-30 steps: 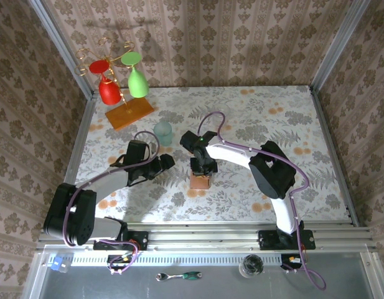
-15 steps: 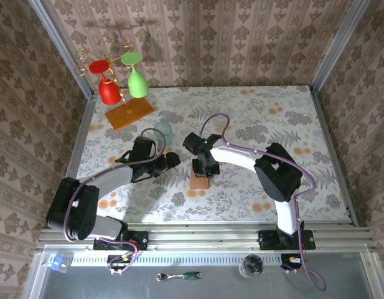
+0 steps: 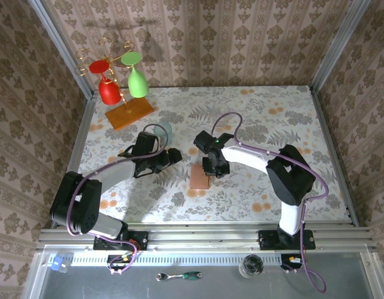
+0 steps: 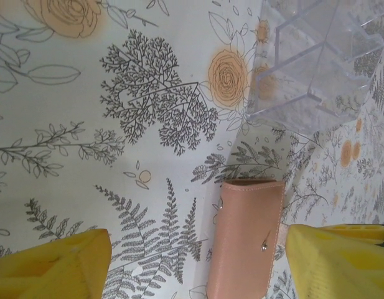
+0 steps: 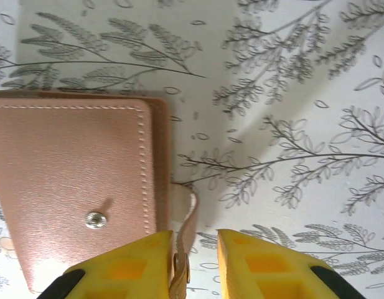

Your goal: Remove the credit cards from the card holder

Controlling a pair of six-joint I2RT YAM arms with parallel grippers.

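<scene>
Flat pinkish-brown stitched leather card holder (image 3: 199, 176) lies folded shut on the floral-print table (image 3: 272, 124), centre, towards the near edge. Silver snap stud on top.

Right gripper (image 3: 215, 167) is just right of the card holder, low over the table. In the right wrist view its yellow fingers (image 5: 126, 265) are narrowly parted. The holder's thin strap (image 5: 187, 218) stands between them, touching one finger, with a gap to the other.

Left gripper (image 3: 172, 156) is just left of the holder and not touching it, jaws wide, nothing in them. Left wrist view has the holder between the spread fingers.

Clear plastic box (image 4: 316, 56) is beyond it. Orange wooden rack base (image 3: 129, 114) sits at the far left corner, with a red glass (image 3: 108, 90) and a green glass (image 3: 137, 81) hanging upside down.
</scene>
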